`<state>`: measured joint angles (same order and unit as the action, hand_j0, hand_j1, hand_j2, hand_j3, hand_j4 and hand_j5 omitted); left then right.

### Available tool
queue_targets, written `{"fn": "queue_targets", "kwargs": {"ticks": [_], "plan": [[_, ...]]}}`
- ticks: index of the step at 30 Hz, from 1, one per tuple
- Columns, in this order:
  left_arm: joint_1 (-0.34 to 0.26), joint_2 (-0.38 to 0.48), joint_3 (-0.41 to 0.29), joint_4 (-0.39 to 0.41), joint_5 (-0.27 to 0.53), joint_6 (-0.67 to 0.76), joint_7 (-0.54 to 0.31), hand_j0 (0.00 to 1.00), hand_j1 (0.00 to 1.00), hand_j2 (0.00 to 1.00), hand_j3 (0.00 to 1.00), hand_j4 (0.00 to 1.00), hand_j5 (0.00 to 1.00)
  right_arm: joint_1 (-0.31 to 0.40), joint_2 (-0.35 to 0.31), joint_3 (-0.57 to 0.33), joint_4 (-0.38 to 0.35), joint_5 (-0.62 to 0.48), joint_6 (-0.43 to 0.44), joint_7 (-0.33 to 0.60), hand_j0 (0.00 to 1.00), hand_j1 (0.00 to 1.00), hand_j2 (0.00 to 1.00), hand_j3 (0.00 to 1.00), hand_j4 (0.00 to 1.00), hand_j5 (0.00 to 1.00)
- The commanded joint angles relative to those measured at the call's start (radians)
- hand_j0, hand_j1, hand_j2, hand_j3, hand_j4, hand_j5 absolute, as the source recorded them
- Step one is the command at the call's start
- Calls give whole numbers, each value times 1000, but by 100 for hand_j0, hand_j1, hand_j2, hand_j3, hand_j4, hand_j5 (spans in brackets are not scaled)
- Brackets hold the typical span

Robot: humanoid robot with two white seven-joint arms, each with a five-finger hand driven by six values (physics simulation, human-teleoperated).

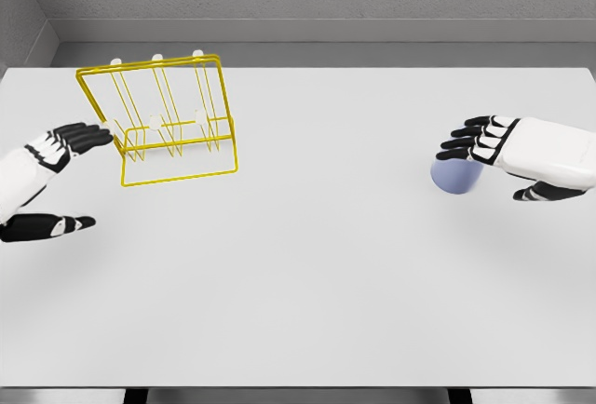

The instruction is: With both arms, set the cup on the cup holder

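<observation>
Right hand [507, 157]: enters from the right edge and is positioned over the worktop [317, 274]. The fingers [475, 139] are extended toward the left and slightly curved; the thumb is set apart below them. The cup [456, 178], pale blue-violet, stands directly beneath the fingers, in the gap between fingers and thumb. Its upper part is hidden by the hand. Contact between hand and cup cannot be confirmed from this view; the fingers are not wrapped around the cup, so no closed grasp is visible.

Left hand [47, 176]: enters from the left edge. The fingers are spread and point to the right; the thumb lies well below them, near the left edge. The hand holds nothing. The fingertips sit just beside the lower left corner of the cup holder [172, 125].

Cup holder: a yellow wire rack, directly right of the left-hand fingertips and slightly farther from the robot. It stands on the worktop with its upright frame tilted back. White-tipped pegs rise inside the frame. No cup is on the pegs.

The cup and the cup holder are well apart, on opposite sides of the worktop.
</observation>
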<state>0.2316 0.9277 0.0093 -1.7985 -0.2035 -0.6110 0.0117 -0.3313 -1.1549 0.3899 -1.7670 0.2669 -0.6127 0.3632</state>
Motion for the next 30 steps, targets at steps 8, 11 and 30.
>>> {"fn": "queue_targets", "kwargs": {"ticks": [8,11,30], "plan": [[0,-3,-11,2,3,0,1,100,100,100,100,100,100,-8,-5,23,3,-5,2,-30,100,100,100,100,100,100],[0,-3,-11,7,9,0,2,100,100,100,100,100,100,-87,1,27,8,18,2,-17,100,100,100,100,100,100],[-28,-53,-101,1,3,0,2,100,100,100,100,100,100,-601,241,472,365,77,2,248,99,99,99,99,99,99]]}}
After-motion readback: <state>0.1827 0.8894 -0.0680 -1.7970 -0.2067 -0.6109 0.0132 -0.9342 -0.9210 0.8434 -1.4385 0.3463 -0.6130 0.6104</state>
